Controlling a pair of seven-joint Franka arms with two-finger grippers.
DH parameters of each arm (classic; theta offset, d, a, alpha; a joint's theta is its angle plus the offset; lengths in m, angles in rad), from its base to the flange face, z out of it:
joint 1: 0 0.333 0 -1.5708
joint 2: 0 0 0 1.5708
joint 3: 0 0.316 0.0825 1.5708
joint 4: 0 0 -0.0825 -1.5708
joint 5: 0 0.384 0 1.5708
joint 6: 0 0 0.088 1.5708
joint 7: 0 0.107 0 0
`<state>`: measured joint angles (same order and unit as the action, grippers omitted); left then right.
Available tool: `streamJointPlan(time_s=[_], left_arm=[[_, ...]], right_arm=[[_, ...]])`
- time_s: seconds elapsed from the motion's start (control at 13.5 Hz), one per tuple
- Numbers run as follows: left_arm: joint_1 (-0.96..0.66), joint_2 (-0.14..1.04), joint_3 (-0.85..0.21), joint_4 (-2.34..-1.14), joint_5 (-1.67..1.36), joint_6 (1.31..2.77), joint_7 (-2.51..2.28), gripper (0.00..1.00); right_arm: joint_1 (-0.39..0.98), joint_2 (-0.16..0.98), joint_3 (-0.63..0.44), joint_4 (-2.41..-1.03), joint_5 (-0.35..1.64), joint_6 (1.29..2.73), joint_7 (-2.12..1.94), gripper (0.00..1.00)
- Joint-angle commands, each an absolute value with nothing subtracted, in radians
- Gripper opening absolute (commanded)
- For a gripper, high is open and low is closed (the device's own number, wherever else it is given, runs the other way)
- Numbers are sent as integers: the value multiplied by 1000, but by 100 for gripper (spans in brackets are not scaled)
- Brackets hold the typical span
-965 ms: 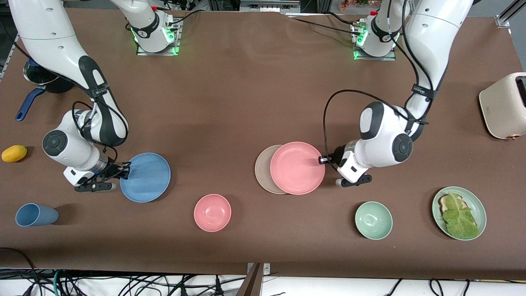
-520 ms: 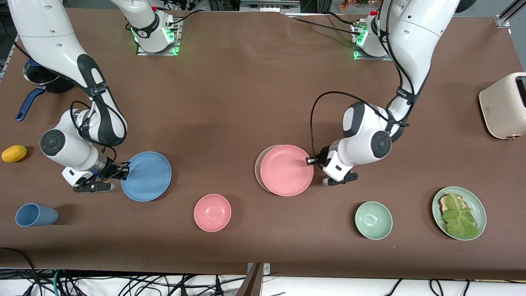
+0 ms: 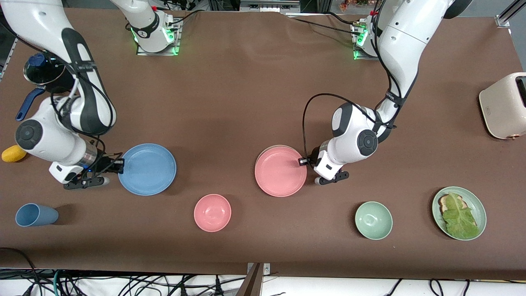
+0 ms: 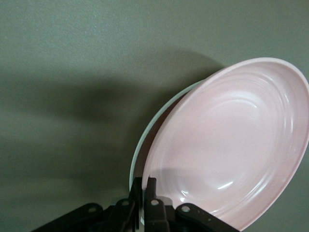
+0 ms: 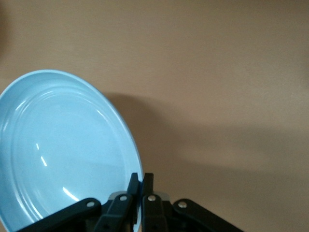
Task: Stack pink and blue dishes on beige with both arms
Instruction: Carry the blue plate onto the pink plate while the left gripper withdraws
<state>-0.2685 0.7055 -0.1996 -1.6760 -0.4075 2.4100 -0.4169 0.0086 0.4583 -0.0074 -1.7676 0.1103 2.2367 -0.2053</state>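
The pink plate (image 3: 280, 171) lies over the beige plate (image 3: 273, 146) and covers nearly all of it, so only a thin beige crescent shows. My left gripper (image 3: 305, 161) is shut on the pink plate's rim at the side toward the left arm's end. In the left wrist view the pink plate (image 4: 227, 145) tilts above the beige rim (image 4: 144, 140), pinched by the left gripper (image 4: 145, 186). The blue plate (image 3: 148, 169) hangs a little above the table, with my right gripper (image 3: 119, 165) shut on its rim. The right wrist view shows the blue plate (image 5: 63, 150) in the right gripper (image 5: 140, 180).
Nearer the front camera stand a pink bowl (image 3: 212, 212), a pale green bowl (image 3: 373, 220), a green plate with toast and lettuce (image 3: 459, 212) and a blue cup (image 3: 36, 214). A toaster (image 3: 503, 105), a yellow fruit (image 3: 13, 153) and a blue-handled pot (image 3: 41, 74) sit at the table's ends.
My left gripper has carried the pink plate across the beige plate until it covers almost all of it. My right gripper has raised the blue plate off the table.
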Motion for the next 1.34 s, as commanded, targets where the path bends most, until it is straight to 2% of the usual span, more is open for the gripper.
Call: streamJointPlan(time_s=[0.0,0.07,0.22,0.3,0.37,0.45,0.59,0.89,1.04,1.26], left_arm=[[-282,710,-184,-1663,-410,2416,-425,28],[-281,713,-180,-1663,-410,2416,-422,39],[-281,713,-176,-1661,-410,2416,-420,73],[-279,709,-176,-1661,-410,2415,-422,83],[-272,700,-176,-1660,-410,2411,-422,100],[-268,678,-175,-1655,-408,2393,-422,100],[-246,640,-157,-1611,-340,2251,-420,100],[-184,630,-158,-1363,-144,1834,-408,100],[-137,630,-158,-1306,-108,1738,-272,100],[-48,615,-156,-1295,-91,1698,-70,100]], right_arm=[[-2,433,3,-1694,147,2105,-226,0],[9,433,8,-1657,149,2058,-215,0],[29,436,18,-1615,147,2000,-163,0],[52,436,18,-1612,147,2000,-129,0],[73,433,18,-1612,147,1999,-100,0],[99,433,18,-1612,147,1999,-72,0],[152,433,21,-1614,149,1999,-2,0],[264,436,37,-1614,147,1999,222,0],[333,445,37,-1612,140,2012,325,0],[428,475,37,-1612,130,2077,466,0]])
